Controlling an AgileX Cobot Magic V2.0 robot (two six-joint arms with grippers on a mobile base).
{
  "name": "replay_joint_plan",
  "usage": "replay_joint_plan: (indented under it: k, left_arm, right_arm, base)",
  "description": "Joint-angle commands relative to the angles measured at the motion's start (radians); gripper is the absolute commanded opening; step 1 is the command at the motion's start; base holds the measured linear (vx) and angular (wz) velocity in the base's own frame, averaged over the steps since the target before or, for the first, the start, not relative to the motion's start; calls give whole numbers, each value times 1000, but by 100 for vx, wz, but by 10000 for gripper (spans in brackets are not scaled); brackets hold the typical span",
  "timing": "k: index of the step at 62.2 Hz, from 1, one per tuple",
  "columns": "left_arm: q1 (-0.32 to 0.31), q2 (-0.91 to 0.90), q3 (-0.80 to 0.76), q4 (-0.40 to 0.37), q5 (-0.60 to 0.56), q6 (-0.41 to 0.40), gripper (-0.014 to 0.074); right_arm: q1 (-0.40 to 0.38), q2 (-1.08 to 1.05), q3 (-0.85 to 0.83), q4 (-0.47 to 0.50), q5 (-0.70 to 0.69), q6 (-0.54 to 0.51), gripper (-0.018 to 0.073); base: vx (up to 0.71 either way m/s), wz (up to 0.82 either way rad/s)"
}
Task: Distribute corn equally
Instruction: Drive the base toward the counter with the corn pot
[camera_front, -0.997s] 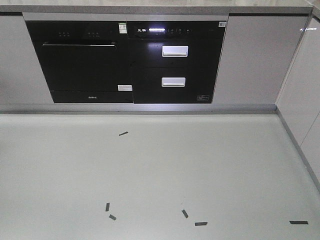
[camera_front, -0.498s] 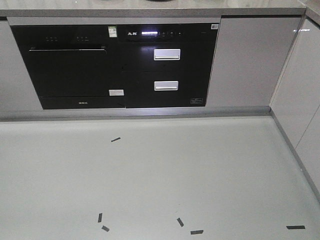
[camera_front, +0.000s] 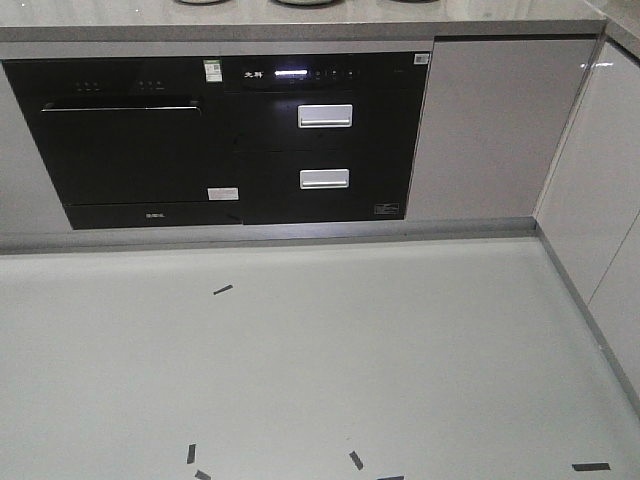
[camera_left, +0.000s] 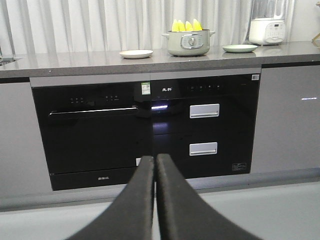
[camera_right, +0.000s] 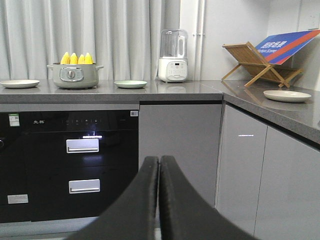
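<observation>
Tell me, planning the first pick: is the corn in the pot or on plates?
In the pot: four yellow tips of the corn stick up above its rim.

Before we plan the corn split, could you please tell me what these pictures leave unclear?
Corn: both wrist views show only the tips; the pot wall hides the rest.
Countertop: front view's top edge cuts it off, so pot and corn are out of frame there.
Blender: top cut off by the left wrist view's edge.
Oven sticker: too small to read in the front view.
</observation>
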Motion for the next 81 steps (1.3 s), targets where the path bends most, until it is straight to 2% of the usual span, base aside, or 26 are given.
replay_joint_plan:
  k: [1,81]
  left_arm:
    - [0,-17,15,-4,-71,-4,-6]
    - [0,-17,15,-4,-71,-4,-6]
  right_arm:
    - [-4,-3,8,-7,-82,0,-3]
    - [-4,-3,8,-7,-82,0,-3]
  base:
    - [9,-4]
    - [13,3]
